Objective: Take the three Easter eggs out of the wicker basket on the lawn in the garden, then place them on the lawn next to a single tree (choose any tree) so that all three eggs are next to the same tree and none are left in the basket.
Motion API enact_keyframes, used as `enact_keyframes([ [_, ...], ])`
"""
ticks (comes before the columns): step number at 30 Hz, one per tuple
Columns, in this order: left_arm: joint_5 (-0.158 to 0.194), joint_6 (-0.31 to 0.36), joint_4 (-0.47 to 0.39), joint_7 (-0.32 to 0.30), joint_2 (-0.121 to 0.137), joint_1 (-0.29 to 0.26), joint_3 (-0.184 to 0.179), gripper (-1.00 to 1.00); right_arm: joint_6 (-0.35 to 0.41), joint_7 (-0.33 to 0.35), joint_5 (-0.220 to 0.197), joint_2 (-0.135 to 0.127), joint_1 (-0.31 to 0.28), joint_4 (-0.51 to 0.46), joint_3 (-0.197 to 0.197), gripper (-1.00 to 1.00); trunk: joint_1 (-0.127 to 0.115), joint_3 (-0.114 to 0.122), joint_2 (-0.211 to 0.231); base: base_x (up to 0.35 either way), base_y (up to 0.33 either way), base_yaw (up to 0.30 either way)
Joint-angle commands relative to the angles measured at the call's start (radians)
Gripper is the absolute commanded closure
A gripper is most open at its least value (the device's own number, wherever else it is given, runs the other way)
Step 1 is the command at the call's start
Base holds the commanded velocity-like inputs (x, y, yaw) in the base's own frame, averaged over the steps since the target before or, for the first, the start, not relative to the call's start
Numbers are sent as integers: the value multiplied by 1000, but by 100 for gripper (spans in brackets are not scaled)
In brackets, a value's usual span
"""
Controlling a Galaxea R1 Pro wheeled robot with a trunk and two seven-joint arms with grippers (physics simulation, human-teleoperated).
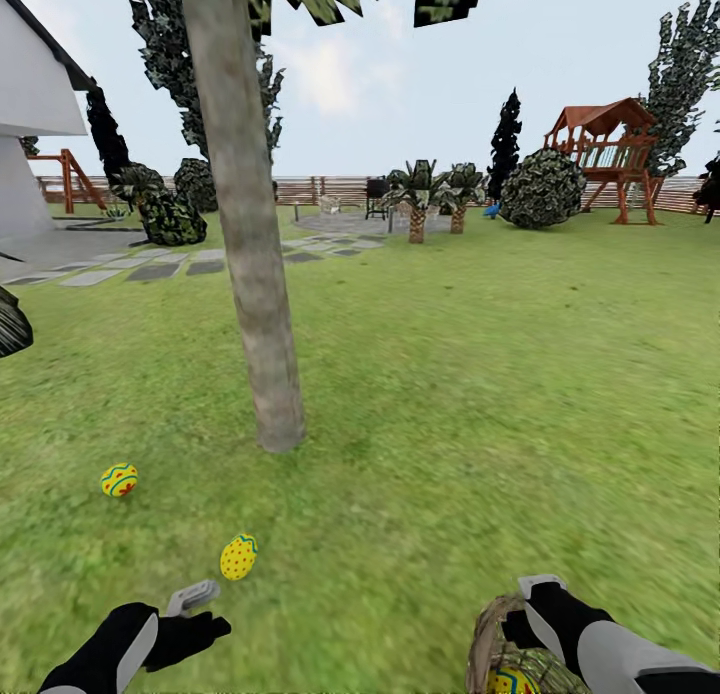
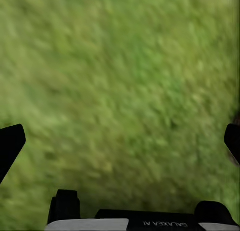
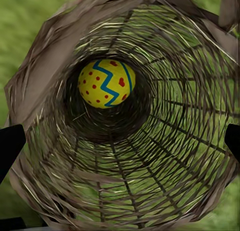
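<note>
Two yellow Easter eggs lie on the lawn point(image 1: 470, 394) near the tree point(image 1: 255, 274): one point(image 1: 119, 480) to the left of the trunk, the other point(image 1: 238, 557) closer to me. A third egg point(image 3: 106, 83) rests at the bottom of the wicker basket point(image 3: 165, 156), which also sits at the lower edge of the head view as basket point(image 1: 495, 644) with the egg point(image 1: 513, 681) inside. My right gripper point(image 3: 120, 141) is open, pointing into the basket's mouth, apart from the egg. My left gripper point(image 1: 205, 614) is open and empty over bare grass point(image 2: 120, 81), just short of the nearer egg.
The garden stretches beyond the tree: a stone path point(image 1: 150, 269), a white house point(image 1: 35, 124), bushes point(image 1: 540, 189), palm-like plants point(image 1: 418, 199), a wooden play tower point(image 1: 610, 149) and a slatted fence point(image 1: 320, 189). Open grass lies to the right of the trunk.
</note>
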Motion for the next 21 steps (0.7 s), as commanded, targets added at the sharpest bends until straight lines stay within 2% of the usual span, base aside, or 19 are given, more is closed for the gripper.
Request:
enact_keyframes([
  [1, 4, 8, -1, -2, 0, 0, 5, -100, 7, 0, 2, 0, 0, -2, 8, -100, 0, -1, -1, -23, -79, 0],
  [21, 7, 8, 2, -2, -1, 0, 7, -100, 7, 0, 1, 0, 0, -2, 7, -100, 0, -1, -1, -2, -6, 0],
])
